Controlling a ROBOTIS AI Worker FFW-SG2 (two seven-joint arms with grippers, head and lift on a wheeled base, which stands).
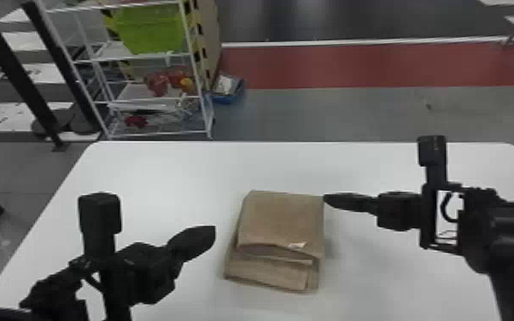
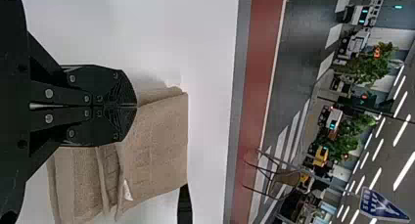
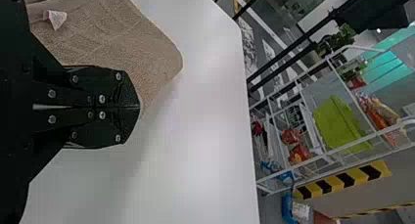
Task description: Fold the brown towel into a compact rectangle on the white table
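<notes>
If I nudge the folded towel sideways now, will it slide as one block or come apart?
The towel will probably bend rather than push like a block: its edges look soft and wavy. The layers may slip, since their near edges are unevenly stacked. It seems unlikely to roll or tip, lying low and flat on the table.

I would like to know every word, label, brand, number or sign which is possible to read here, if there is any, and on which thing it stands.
No text can be read with certainty.
Small white tag on the brown towel: too small to read any print.
Blue and white sign in the background: it bears marks like letters, too blurred to read.
</notes>
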